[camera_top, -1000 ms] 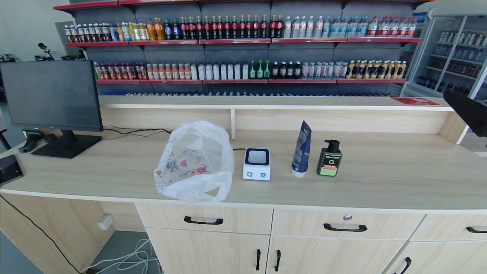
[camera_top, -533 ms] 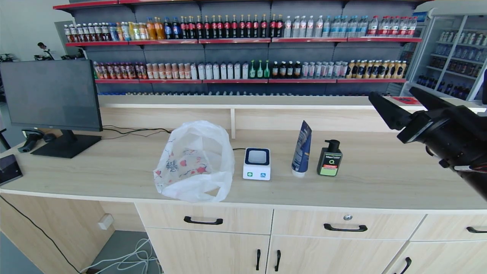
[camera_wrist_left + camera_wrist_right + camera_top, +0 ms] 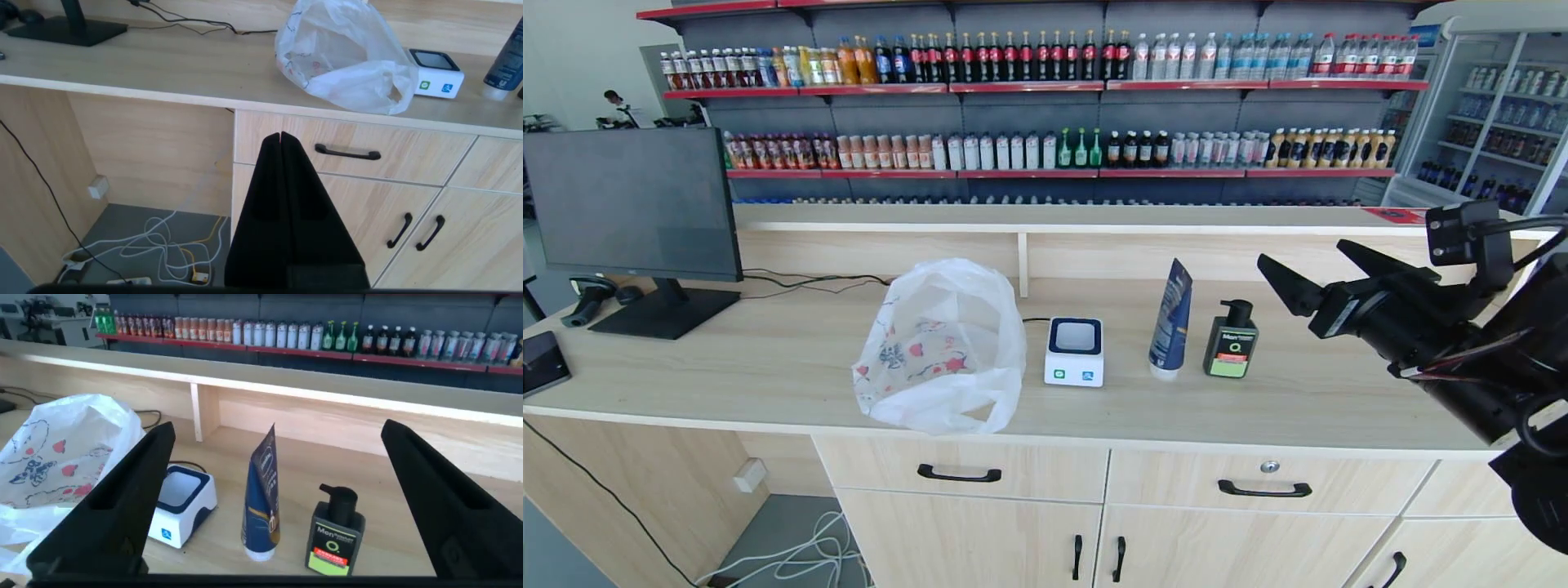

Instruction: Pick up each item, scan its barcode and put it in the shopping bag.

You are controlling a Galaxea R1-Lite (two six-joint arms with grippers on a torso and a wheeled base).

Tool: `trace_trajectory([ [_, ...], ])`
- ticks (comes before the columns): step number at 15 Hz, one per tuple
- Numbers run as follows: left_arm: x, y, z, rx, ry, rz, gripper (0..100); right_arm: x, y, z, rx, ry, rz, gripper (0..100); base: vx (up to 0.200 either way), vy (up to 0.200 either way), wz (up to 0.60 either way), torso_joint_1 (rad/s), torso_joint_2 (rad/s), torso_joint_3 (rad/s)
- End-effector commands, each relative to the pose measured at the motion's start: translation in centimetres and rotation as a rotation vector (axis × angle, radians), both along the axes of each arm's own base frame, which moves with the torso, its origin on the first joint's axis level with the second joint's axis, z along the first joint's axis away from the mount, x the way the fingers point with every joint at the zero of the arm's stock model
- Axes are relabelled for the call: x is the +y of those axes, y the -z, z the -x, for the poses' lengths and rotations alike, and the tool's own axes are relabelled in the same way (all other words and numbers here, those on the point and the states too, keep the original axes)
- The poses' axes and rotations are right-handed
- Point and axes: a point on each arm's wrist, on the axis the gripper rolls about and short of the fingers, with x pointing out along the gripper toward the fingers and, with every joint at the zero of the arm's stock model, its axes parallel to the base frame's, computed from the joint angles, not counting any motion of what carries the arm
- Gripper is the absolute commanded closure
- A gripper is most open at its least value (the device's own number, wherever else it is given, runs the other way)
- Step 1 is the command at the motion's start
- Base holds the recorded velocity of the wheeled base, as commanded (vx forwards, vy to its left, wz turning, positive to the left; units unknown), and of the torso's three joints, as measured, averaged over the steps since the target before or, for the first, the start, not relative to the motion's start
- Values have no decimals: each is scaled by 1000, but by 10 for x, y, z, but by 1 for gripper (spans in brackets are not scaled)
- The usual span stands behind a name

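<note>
A blue squeeze tube stands on its white cap near the middle of the pale wood-grain counter, its flat crimped end up. Just beside it, on the robot's right, stands a squat dark pump bottle with a black pump head. Its label carries white print, a green ring mark and a pale green lower panel. On the tube's other side sits a white box-shaped scanner with a dark glass window on top and two small square stickers, one green and one blue, on its front. Next comes the shopping bag, thin crinkled translucent white plastic printed with red and dark figures.

The right gripper hovers above the counter to the right of the pump bottle, its black tapered fingers spread wide. The left gripper sits low in front of the drawers, its fingers pressed together on nothing. A dark monitor stands at the far left.
</note>
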Motion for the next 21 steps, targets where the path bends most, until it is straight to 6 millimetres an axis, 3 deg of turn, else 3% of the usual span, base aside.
trace_trajectory([
  [1, 0, 0, 0, 0, 0, 0, 100, 2, 16, -18, 41, -4, 24, 0, 0, 0, 0, 0, 0, 0],
  [3, 0, 0, 0, 0, 0, 0, 100, 6, 34, -33, 72, -36, 79, 0, 0, 0, 0, 0, 0, 0],
  [7, 0, 0, 0, 0, 0, 0, 100, 8, 45, -56, 77, -37, 84, 0, 0, 0, 0, 0, 0, 0],
  [11, 0, 0, 0, 0, 0, 0, 100, 34, 60, -44, 139, -121, 95, 0, 0, 0, 0, 0, 0, 0],
  [13, 0, 0, 0, 0, 0, 0, 100, 44, 72, -52, 171, -148, 77, 0, 0, 0, 0, 0, 0, 0],
  [18, 0, 0, 0, 0, 0, 0, 100, 45, 104, -68, 212, -93, 55, 0, 0, 0, 0, 0, 0, 0],
  [21, 0, 0, 0, 0, 0, 0, 100, 47, 108, -75, 209, -52, 28, 0, 0, 0, 0, 0, 0, 0],
])
